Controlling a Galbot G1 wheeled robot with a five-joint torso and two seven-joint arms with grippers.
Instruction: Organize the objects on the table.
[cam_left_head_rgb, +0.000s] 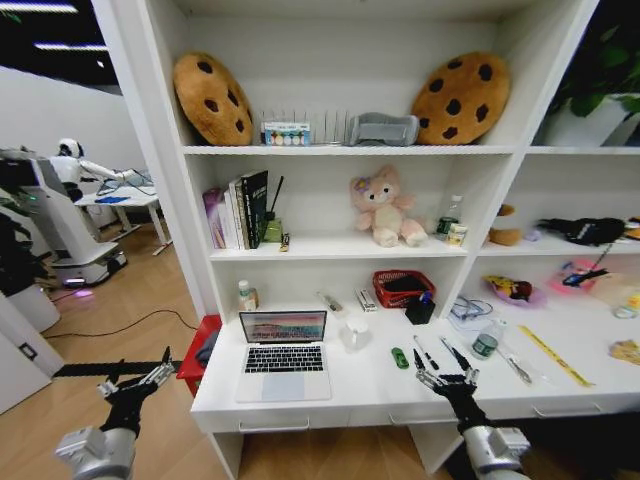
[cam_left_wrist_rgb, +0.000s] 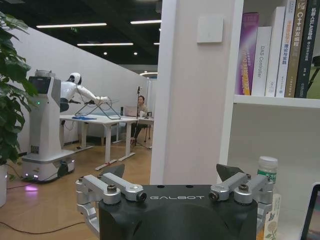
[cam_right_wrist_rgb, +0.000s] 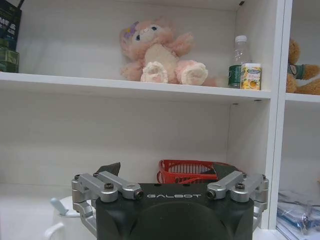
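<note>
— On the table (cam_left_head_rgb: 330, 405), toward its left end: laptop (cam_left_head_rgb: 284, 354), lid up, screen lit. Just to its right a white mug (cam_left_head_rgb: 353, 333), then toy car (cam_left_head_rgb: 400, 357) and a scatter of pens (cam_left_head_rgb: 428, 354) near the front edge.

— And the grippers?

— Right gripper (cam_left_head_rgb: 446, 379) well above table height at the front edge, just beside the pens, fingers spread, nothing held. Left gripper (cam_left_head_rgb: 134, 384) off the table's left end over bare floor, also spread and empty.

— Handling, at a guess?

— Laptop likely stiff, fairly heavy, smooth-skinned; hinge and screen fragile, so best taken by the base at a side edge, never by the lid. Pens light, thin, prone to roll; pinch across the barrel mid-length. Car tiny and light, possibly on wheels, though hard to tell from this far; grip across the body.
</note>
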